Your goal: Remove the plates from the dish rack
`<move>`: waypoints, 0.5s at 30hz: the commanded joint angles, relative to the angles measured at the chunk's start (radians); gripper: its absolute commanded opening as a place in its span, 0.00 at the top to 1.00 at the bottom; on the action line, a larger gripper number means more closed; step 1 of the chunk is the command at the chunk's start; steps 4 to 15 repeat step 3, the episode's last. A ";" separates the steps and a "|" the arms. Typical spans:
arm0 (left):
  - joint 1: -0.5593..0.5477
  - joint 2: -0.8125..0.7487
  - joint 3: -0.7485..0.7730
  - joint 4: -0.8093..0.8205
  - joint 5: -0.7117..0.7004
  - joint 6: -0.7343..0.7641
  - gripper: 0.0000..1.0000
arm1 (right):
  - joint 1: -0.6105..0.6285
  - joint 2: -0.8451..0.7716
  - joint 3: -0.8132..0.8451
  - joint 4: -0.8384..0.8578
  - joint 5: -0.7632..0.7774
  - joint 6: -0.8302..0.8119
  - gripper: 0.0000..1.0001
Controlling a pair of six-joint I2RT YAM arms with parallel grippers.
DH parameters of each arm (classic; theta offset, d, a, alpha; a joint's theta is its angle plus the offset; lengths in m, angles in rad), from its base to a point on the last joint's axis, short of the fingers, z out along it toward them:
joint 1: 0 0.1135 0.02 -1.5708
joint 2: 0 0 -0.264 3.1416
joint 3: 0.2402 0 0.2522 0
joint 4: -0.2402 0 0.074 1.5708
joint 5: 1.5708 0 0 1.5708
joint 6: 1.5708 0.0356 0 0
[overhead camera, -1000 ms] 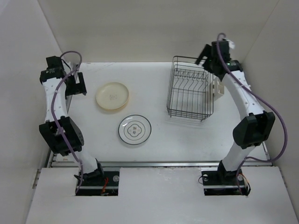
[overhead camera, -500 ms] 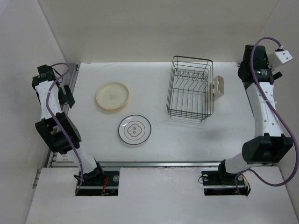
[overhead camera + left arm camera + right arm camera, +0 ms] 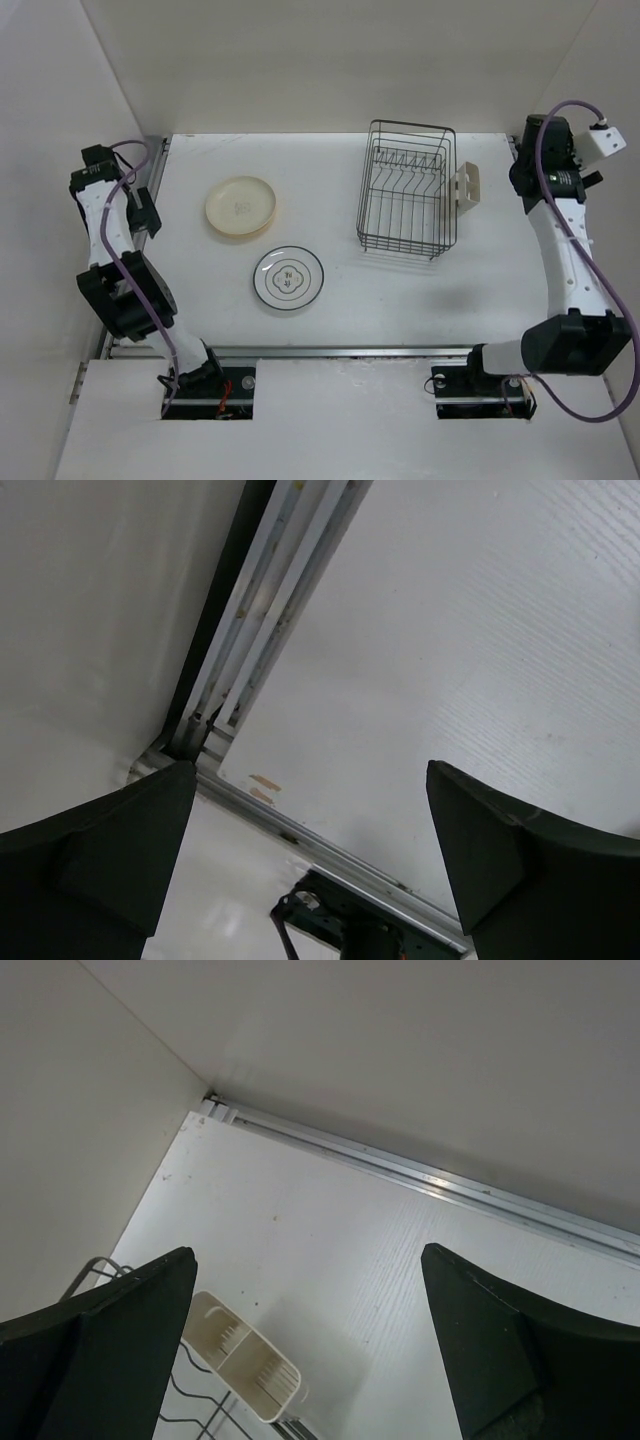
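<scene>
The dish rack (image 3: pixel 407 190) of dark wire stands at the back right of the table, with no plate showing in it. Its cream cup holder (image 3: pixel 466 190) hangs on its right side and also shows in the right wrist view (image 3: pixel 240 1360). A cream and yellow-orange plate (image 3: pixel 241 207) lies flat at the left centre. A white plate (image 3: pixel 288 278) with a dark rim ring and centre motif lies flat in front of it. My left gripper (image 3: pixel 146 214) is open and empty at the table's left edge. My right gripper (image 3: pixel 524 180) is open and empty, right of the rack.
The enclosure walls stand close on the left, back and right. A metal rail (image 3: pixel 270 610) runs along the table's left edge. Another rail (image 3: pixel 420 1175) runs along the edge by the wall in the right wrist view. The arm bases (image 3: pixel 205 385) sit at the near edge.
My right arm has swung from above the rack's back right corner out to the far right. My left arm has drawn back to the table's left edge. The plates and rack have not moved.
</scene>
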 commanded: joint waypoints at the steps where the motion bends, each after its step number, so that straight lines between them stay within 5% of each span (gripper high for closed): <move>1: 0.001 -0.070 -0.015 0.006 -0.007 0.005 0.00 | -0.001 -0.049 -0.007 0.074 -0.012 -0.014 0.00; 15: 0.001 -0.070 -0.026 0.006 0.003 0.005 0.00 | -0.001 -0.059 -0.028 0.094 -0.037 -0.023 0.00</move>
